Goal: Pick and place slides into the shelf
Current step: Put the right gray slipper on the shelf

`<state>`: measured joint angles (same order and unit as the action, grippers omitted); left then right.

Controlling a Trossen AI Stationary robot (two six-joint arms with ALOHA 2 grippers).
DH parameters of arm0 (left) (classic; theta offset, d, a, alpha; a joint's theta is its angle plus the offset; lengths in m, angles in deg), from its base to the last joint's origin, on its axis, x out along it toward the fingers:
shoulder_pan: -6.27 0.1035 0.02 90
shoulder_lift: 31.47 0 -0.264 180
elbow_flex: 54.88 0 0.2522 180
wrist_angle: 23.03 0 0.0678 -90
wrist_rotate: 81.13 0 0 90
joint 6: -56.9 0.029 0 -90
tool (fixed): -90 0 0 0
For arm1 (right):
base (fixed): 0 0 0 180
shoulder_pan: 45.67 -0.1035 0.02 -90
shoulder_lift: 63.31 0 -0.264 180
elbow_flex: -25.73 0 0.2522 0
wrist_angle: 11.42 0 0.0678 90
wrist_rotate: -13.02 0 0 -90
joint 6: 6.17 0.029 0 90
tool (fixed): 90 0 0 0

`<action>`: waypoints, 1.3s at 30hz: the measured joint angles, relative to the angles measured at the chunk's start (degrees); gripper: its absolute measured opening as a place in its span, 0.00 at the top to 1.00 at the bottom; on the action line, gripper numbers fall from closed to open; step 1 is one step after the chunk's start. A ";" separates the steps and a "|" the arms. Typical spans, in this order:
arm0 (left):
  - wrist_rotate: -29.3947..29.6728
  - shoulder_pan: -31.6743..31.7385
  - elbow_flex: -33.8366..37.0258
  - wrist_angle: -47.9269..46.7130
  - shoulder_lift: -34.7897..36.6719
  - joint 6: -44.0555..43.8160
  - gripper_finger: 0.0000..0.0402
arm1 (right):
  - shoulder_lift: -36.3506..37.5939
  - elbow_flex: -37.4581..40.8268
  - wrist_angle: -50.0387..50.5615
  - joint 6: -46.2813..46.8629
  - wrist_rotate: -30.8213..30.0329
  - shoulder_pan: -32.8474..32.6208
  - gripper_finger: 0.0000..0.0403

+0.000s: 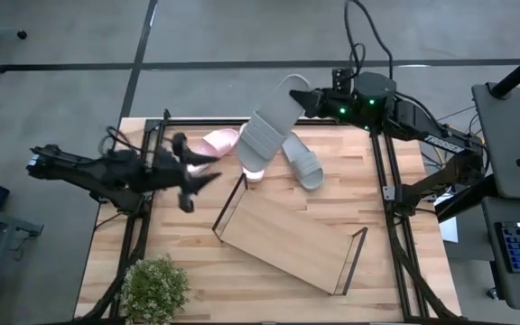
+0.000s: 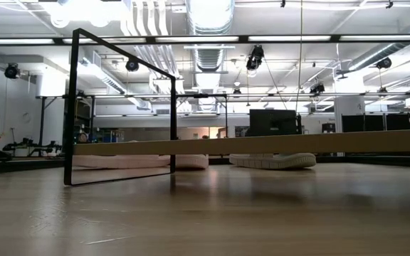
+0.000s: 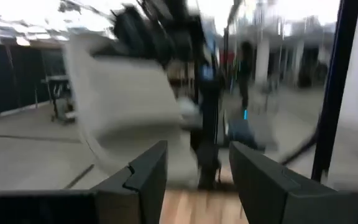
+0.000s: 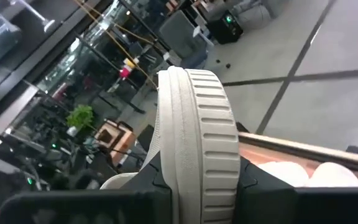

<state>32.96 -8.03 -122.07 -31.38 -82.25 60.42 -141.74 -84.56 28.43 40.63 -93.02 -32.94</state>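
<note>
Right gripper (image 1: 307, 97) at the upper centre of the high view, clamped on the heel end of a grey slide (image 1: 269, 126), which hangs raised above the table's far edge; seen edge-on in the right wrist view (image 4: 194, 162), pinched between the two dark fingers. Second grey slide (image 1: 303, 165) flat on the tabletop (image 1: 188, 262) just right of centre. Pink slide (image 1: 218, 142) lying left of the lifted one, a second pink slide (image 1: 253, 171) mostly hidden beneath it (only a tip showing). Shelf (image 1: 287, 236) set at an angle in the lower centre, board bare. Left gripper (image 1: 200, 171) at left of centre near the pink slide, fingers spread apart and holding nothing. Potted plant (image 1: 154, 287) at lower left.
</note>
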 joint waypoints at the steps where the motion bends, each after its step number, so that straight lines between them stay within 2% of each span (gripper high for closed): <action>1: 0.02 -0.29 0.12 -0.85 -0.99 1.11 0.61 | 0.01 0.17 -0.15 0.94 -0.01 0.00 0.87; 4: 0.71 -1.50 -0.08 -0.84 -3.57 6.07 0.61 | 0.05 0.69 0.25 2.81 0.03 -0.02 0.87; 7: 4.13 -3.38 -1.23 -0.48 -5.46 11.48 0.61 | -0.02 1.24 2.44 4.49 0.86 0.69 0.87; 10: 11.71 -6.29 -2.42 -0.93 -6.70 19.50 0.61 | 0.07 1.63 3.34 6.05 2.96 1.39 0.87; 15: 28.41 -12.43 -2.84 -1.36 -8.82 37.46 0.61 | 0.53 2.35 3.60 7.06 5.06 2.59 0.87; 21: 37.40 -15.63 -2.56 0.79 -14.69 48.82 0.61 | 0.70 3.24 3.71 8.67 7.45 3.89 0.87; 24: 43.03 -15.94 -2.89 4.86 -19.19 59.23 0.61 | 0.70 3.51 3.66 8.73 7.83 4.20 0.87; 27: 45.95 -15.96 -2.95 13.06 -23.34 70.41 0.61 | 0.70 3.60 3.67 8.73 8.89 4.55 0.87; 30: 49.25 -16.08 -2.96 24.52 -26.72 76.95 0.61 | 0.80 3.60 3.64 8.48 8.81 4.59 0.87; 32: 49.31 -16.23 -3.35 27.79 -27.86 77.89 0.61 | 0.90 3.60 3.66 8.27 8.82 4.59 0.87; 39: 49.14 -16.42 -5.62 28.29 -30.53 78.06 0.61 | 1.03 3.66 3.57 8.88 8.97 4.49 0.87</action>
<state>82.10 -24.45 -127.69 -3.09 -112.78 138.48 -140.71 -80.89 32.00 49.51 -84.06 -28.46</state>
